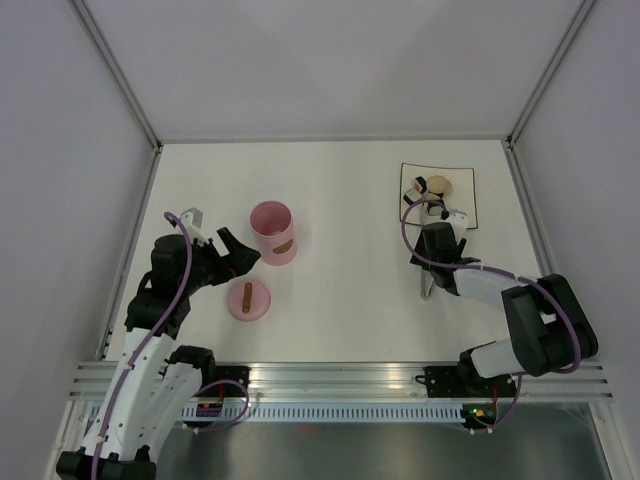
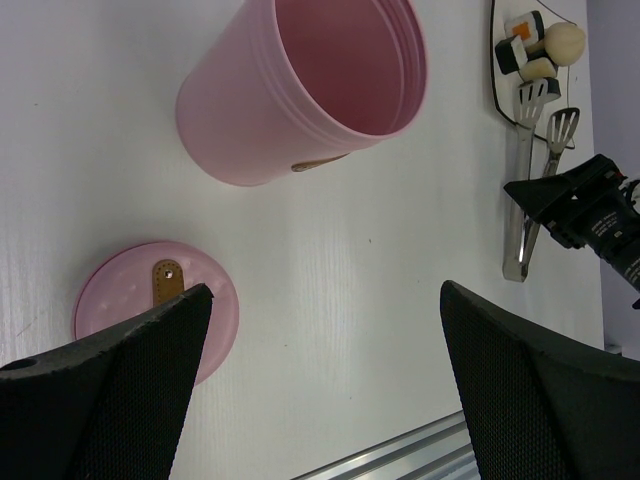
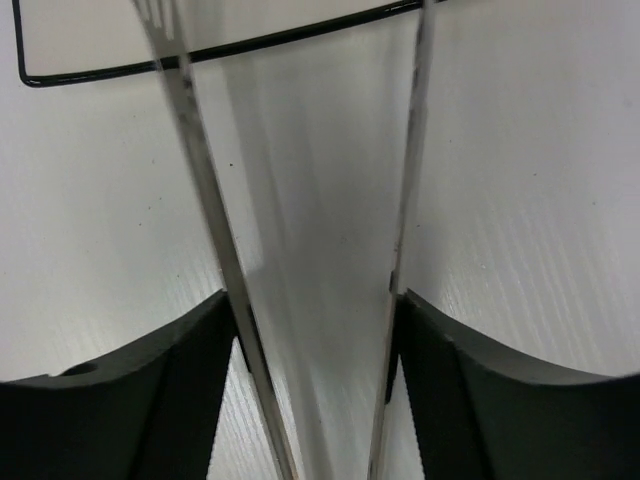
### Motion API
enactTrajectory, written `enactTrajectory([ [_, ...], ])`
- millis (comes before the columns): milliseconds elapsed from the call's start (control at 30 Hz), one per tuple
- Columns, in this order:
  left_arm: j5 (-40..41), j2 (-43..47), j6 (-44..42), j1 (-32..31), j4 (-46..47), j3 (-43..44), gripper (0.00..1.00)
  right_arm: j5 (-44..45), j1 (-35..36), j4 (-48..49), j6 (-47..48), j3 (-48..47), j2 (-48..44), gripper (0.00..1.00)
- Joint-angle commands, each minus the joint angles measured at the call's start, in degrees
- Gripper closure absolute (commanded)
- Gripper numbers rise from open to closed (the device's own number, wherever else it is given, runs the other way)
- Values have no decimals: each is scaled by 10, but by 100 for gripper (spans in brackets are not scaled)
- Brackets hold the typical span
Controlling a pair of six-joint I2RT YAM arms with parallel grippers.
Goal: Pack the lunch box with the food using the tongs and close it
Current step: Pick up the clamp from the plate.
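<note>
The pink lunch box [image 1: 272, 232] [image 2: 300, 90] stands open and looks empty. Its lid [image 1: 248, 299] [image 2: 120, 300] lies flat just in front, brown handle up. My left gripper [image 1: 238, 252] [image 2: 325, 330] hovers open beside the pot and lid, holding nothing. The food [image 1: 432, 187] [image 2: 530, 50] sits on the white plate [image 1: 460, 200]. The silvery tongs [image 1: 428, 285] [image 2: 522, 170] [image 3: 200, 170] lie on the table with their tips at the plate's edge. My right gripper [image 1: 434, 238] [image 3: 315, 330] straddles them, one finger [image 3: 150, 390] pressed against the outside of each arm.
The plate's dark near edge [image 3: 200, 55] lies just beyond the right fingers. An aluminium rail [image 1: 340, 375] runs along the table's front, and frame posts and walls bound the left, right and back sides.
</note>
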State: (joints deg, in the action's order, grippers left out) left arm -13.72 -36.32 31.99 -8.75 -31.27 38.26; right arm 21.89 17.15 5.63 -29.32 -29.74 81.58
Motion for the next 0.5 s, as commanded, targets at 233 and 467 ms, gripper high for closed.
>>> enactTrajectory([
  [233, -1, 5, -16, -1, 14, 5, 0, 5, 1, -30, -1, -23, -28, 43],
  [467, -3, 9, -16, -1, 14, 7, 0, -22, 1, -120, 37, -92, -44, 44],
])
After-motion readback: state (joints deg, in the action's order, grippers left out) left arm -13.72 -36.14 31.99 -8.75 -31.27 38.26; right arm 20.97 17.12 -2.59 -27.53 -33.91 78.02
